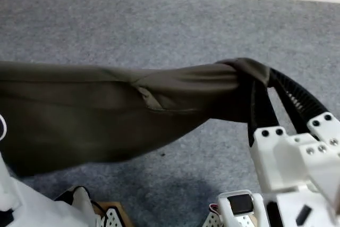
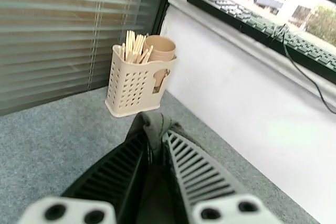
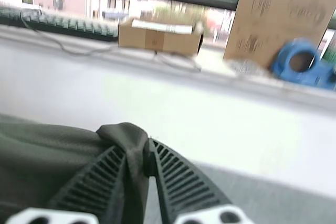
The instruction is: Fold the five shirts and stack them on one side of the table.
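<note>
High view: one olive shirt (image 1: 106, 115)

From above, the olive shirt (image 1: 106, 110) runs off the left edge, so I can't see its far end, and it hides the carpet (image 1: 159, 19) beneath it. Its bunched corner covers the tips of the right claw (image 1: 260, 78). Behind, in the right wrist view, the cardboard boxes (image 3: 157, 35) and a blue object (image 3: 302, 61) are too blurred for me to identify.

Dark olive shirt (image 1: 106, 115), taut, seemingly aloft
</note>
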Tool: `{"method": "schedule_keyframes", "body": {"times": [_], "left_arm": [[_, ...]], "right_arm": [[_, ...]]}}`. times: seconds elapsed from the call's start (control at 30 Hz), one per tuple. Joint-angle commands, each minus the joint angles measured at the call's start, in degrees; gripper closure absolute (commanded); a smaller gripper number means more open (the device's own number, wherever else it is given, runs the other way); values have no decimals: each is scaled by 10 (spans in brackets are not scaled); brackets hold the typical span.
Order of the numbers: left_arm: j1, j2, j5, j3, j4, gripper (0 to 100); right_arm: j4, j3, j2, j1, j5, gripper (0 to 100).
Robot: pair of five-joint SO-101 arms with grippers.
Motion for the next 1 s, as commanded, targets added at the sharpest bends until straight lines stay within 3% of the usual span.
{"method": "schedule_keyframes", "body": {"times": [0.0,0.5,0.7,0.97], "left_arm": [[-11,5,4,-10,-4,993],[-42,7,5,-2,-29,993],[-40,3,5,103,-92,993],[-37,3,5,255,-193,993]], "right_arm": [[-45,0,0,11,28,991],[-43,7,4,-58,30,991],[-29,15,7,-58,30,991],[-62,144,27,-58,29,991]]}}
